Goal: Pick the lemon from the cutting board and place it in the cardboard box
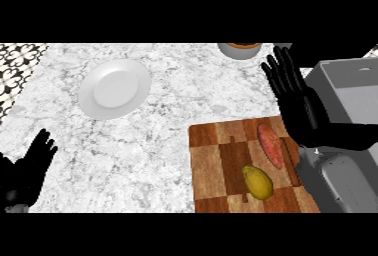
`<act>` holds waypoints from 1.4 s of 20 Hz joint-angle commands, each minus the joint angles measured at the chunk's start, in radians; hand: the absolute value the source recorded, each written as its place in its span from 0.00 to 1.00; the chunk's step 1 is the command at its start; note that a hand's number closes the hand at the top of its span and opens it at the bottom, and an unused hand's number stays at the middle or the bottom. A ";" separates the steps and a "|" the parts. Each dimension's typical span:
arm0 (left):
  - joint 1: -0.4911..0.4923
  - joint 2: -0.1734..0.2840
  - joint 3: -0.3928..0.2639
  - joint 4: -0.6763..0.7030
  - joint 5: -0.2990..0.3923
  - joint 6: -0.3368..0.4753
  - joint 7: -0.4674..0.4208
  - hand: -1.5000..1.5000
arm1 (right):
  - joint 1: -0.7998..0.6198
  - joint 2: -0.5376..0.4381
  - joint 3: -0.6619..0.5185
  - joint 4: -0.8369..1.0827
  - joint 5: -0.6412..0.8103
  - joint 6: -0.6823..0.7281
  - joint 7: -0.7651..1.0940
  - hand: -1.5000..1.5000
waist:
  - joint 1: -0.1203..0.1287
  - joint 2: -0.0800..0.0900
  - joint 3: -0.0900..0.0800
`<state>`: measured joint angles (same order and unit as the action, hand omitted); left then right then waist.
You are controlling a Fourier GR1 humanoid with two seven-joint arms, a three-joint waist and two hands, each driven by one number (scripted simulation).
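Nothing done yet: lemon [258, 182] lying on the cutting board [218, 170], right hand [299, 102] above the board with fingers straight and open, box [351, 87] beyond the board awaiting it.

Both hands [299, 100] [29, 165] open, fingers straight

no readable text, label or number on anything in view

Checkered wood cutting board [221, 170] – speckled marble-like counter [184, 90] – glossy white plate [113, 89].
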<state>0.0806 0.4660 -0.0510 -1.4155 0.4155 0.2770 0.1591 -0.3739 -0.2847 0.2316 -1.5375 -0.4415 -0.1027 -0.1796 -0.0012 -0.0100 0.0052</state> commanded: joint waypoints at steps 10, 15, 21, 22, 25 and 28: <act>-0.051 0.022 0.008 -0.210 0.065 -0.151 -0.025 0.50 | 0.235 -0.211 -0.138 0.056 0.077 0.243 -0.334 0.00 | -0.006 0.008 -0.002; -0.070 0.010 0.006 -0.245 0.051 -0.133 0.018 0.50 | 0.277 -0.309 -0.149 -0.044 0.141 0.401 -0.496 0.00 | -0.005 0.007 -0.004; -0.069 -0.005 -0.002 -0.189 0.033 -0.147 -0.021 0.50 | 0.290 -0.545 -0.061 -0.186 0.459 0.375 -0.337 0.00 | -0.019 0.003 -0.009; -0.073 -0.014 -0.004 -0.204 0.041 -0.136 -0.004 0.50 | 0.263 -0.578 -0.066 -0.201 0.497 0.364 -0.291 0.00 | -0.012 0.003 -0.009; -0.071 -0.007 -0.004 -0.209 0.014 -0.120 -0.004 0.50 | 0.278 -0.647 -0.039 -0.293 0.597 0.364 -0.176 0.00 | -0.017 0.001 -0.009; -0.072 0.006 0.012 -0.203 0.034 -0.159 -0.009 0.50 | 0.265 -0.662 0.035 -0.403 0.677 0.389 -0.001 0.00 | -0.003 0.004 -0.009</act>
<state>0.0026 0.4722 -0.0378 -1.6216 0.4550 0.1351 0.1639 -0.0920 -0.8950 0.2071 -1.8311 0.1239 0.2733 -0.3465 -0.0142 -0.0075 -0.0032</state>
